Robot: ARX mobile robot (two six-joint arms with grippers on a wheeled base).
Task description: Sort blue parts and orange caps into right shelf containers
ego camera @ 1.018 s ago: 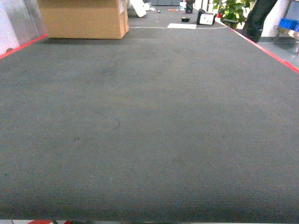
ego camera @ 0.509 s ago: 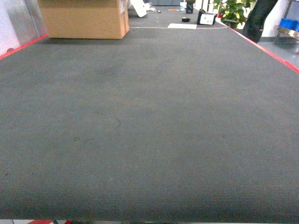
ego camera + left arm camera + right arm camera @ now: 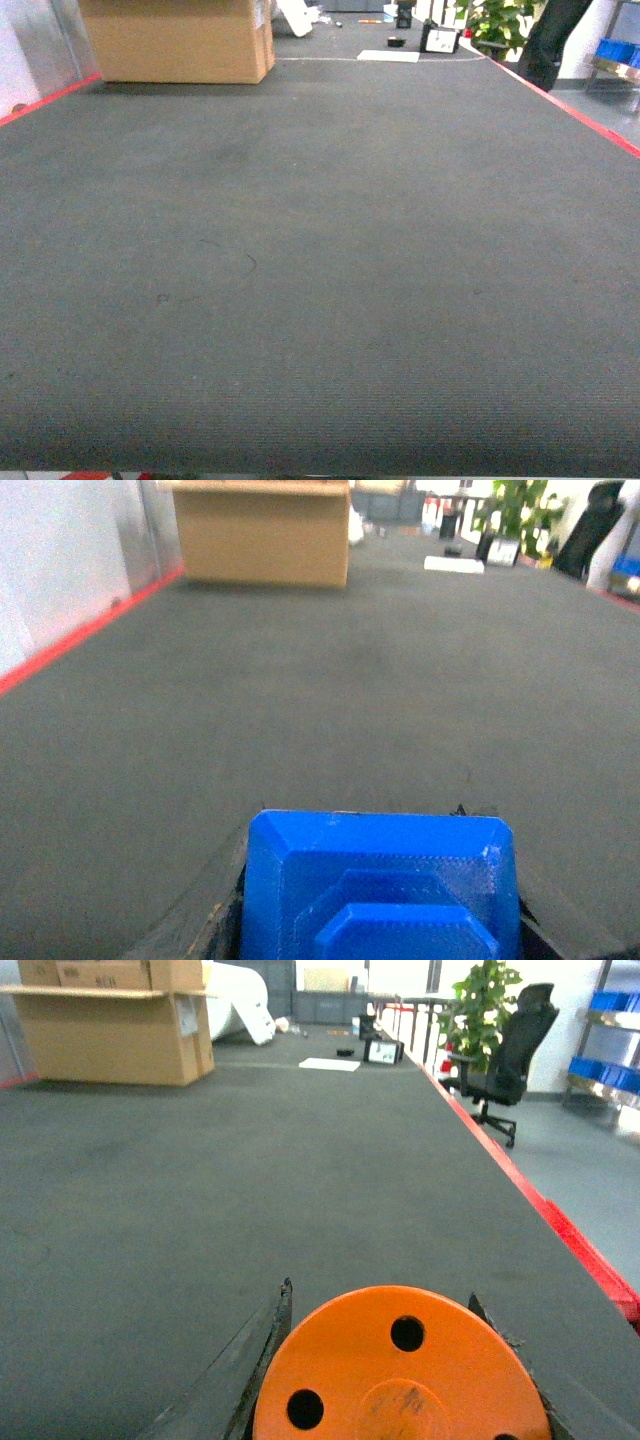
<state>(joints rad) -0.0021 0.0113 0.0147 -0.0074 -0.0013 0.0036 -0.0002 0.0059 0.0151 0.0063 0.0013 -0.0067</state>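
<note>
In the left wrist view a blue part (image 3: 380, 880), blocky with a stepped raised face, fills the bottom centre; my left gripper (image 3: 380, 825) is shut on it, dark fingers showing at both sides. In the right wrist view an orange cap (image 3: 400, 1370), a round disc face with small holes, sits between the dark fingers of my right gripper (image 3: 378, 1295), which is shut on it. Both hang over the dark grey carpet (image 3: 320, 260). Bright blue containers (image 3: 608, 1002) stand on a metal shelf at the far right, small in the head view (image 3: 620, 50). Neither gripper shows in the head view.
A large cardboard box (image 3: 180, 40) stands at the back left. A black office chair (image 3: 505, 1055) and a green plant (image 3: 480, 1005) are at the back right. Red lines (image 3: 580, 105) border the carpet on both sides. A white sheet (image 3: 388, 56) lies far ahead.
</note>
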